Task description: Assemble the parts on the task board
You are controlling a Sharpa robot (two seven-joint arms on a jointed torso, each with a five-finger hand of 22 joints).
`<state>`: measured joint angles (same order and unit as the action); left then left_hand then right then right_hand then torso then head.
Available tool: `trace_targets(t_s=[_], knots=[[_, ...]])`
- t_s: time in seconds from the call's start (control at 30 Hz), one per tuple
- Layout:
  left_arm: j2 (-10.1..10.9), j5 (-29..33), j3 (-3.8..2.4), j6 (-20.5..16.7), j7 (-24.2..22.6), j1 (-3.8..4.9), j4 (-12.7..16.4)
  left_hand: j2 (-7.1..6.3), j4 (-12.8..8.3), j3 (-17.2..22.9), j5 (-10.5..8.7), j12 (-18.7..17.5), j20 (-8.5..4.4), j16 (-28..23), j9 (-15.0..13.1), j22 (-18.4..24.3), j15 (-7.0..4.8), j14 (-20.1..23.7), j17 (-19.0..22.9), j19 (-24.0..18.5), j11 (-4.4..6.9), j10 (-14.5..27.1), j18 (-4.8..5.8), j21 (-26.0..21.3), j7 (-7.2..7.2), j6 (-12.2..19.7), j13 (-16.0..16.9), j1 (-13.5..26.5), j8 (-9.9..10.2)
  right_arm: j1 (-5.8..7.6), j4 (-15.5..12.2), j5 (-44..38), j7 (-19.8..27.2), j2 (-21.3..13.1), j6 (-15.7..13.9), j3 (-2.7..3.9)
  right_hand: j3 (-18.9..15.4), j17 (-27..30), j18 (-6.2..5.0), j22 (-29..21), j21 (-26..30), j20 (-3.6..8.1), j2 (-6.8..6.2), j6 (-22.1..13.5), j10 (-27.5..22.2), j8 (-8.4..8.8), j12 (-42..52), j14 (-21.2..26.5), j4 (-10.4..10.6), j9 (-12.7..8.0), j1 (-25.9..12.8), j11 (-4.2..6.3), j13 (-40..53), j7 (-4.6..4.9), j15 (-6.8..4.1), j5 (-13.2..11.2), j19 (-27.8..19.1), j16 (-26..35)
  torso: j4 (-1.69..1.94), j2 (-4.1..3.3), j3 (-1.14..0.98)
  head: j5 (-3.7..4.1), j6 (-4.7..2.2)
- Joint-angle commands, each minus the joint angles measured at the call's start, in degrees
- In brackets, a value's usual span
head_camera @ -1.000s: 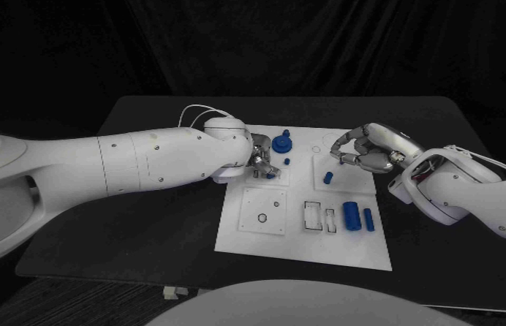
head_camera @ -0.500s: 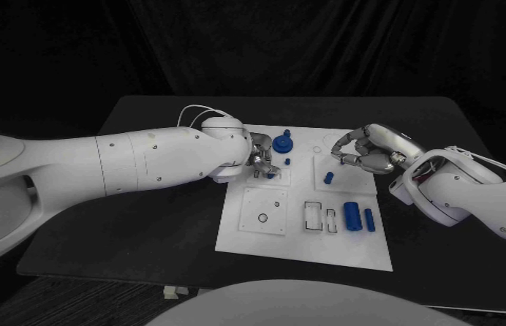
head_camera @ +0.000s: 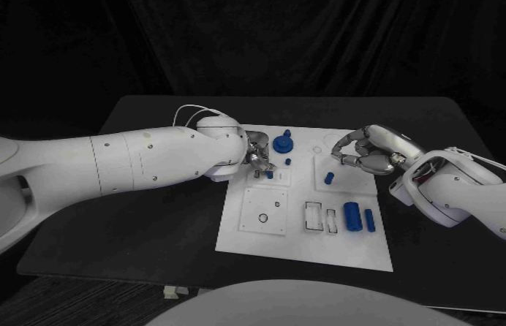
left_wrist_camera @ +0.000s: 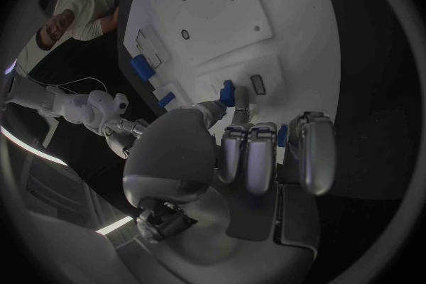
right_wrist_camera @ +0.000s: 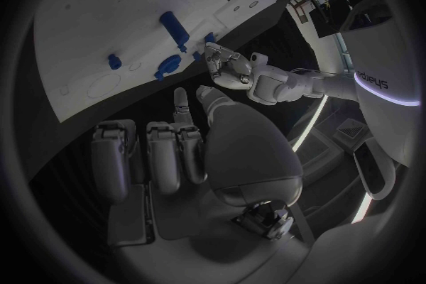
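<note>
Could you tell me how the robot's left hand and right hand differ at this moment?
The left hand is down over the white board's upper left square, fingers at a small blue part; the right hand hangs over the board's upper right corner, apart from any part. The left hand's fingers reach downward; the right hand's curl in on nothing. Both are silver, on white arms.

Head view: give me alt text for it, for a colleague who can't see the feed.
A white rectangular task board lies on a black table, with small blue plastic parts on it. The left robot hand reaches over a small blue peg on the board's far-left side; the right robot hand, fingers curled, hovers at its far right edge.
</note>
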<state>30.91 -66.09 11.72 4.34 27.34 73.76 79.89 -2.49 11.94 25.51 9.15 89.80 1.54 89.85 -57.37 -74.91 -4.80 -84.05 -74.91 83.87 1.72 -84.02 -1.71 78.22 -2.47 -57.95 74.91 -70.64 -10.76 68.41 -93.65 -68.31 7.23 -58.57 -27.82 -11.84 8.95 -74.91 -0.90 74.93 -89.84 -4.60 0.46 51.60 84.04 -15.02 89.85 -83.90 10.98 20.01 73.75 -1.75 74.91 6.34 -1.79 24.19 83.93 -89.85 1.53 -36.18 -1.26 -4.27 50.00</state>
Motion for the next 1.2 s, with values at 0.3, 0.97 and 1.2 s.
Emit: trace_targets(t_s=[0.3, 0.97, 1.2], knots=[[0.05, 0.01, 0.40, 1.01, 0.72, -0.43, 0.05, -0.79, -2.31, 3.00, -1.57, 0.20, 0.13, 0.15, -1.19, -11.96, 0.00, -5.95, -15.09, 2.32, 0.30, -5.98, -0.66, 0.02, 0.46, -1.16, 15.09, 1.11, -1.98, -0.20, -0.12, -0.08, -0.90, -0.05, 0.37, 0.03, 0.05, -15.09, 0.90, 15.07, -0.16, -0.28, -0.02, -0.23, 5.96, 0.33, 0.15, -6.10, -0.33, -0.09, 0.38, -0.25, 15.09, -0.01, 0.31, 0.21, 6.07, -0.15, -0.01, 0.02, 0.01, -0.04, 0.00], [0.09, 0.01, 0.40, 1.09, -0.50, -0.48, 0.56, -2.31, -1.78, -2.88, -0.08, 0.20, -0.23, 0.15, -2.28, -11.98, -0.32, -5.95, -15.09, 2.39, 0.63, -5.98, -0.63, 0.03, 0.81, -1.28, 15.09, 3.54, -4.03, -0.27, -0.10, -0.08, -0.89, 0.01, 0.36, 0.03, 0.07, -15.09, 0.90, 15.07, -0.16, -0.28, -0.14, -0.24, 5.96, 0.35, 0.15, -6.10, -0.43, -0.10, 0.44, -0.26, 15.09, -0.01, 0.31, 0.41, 6.07, -0.15, 0.01, -0.01, 0.00, -0.13, 0.00], [0.26, 0.01, 0.40, 1.17, -0.52, -0.50, 0.83, -2.09, -1.26, -4.42, -0.66, 0.20, -0.26, 0.15, -2.18, -11.96, -0.34, -5.95, -15.09, 2.38, 0.63, -5.98, -0.64, -0.04, 0.81, -1.34, 15.09, 4.10, -4.20, -0.28, -0.06, -0.08, -0.89, 0.02, 0.37, 0.03, 0.09, -15.09, 0.90, 15.07, -0.16, -0.29, -0.17, -0.24, 5.96, 0.35, 0.15, -6.10, -0.49, -0.10, 0.49, -0.25, 15.09, -0.02, 0.31, 0.46, 6.07, -0.15, -0.02, -0.03, 0.02, -0.19, 0.00]])
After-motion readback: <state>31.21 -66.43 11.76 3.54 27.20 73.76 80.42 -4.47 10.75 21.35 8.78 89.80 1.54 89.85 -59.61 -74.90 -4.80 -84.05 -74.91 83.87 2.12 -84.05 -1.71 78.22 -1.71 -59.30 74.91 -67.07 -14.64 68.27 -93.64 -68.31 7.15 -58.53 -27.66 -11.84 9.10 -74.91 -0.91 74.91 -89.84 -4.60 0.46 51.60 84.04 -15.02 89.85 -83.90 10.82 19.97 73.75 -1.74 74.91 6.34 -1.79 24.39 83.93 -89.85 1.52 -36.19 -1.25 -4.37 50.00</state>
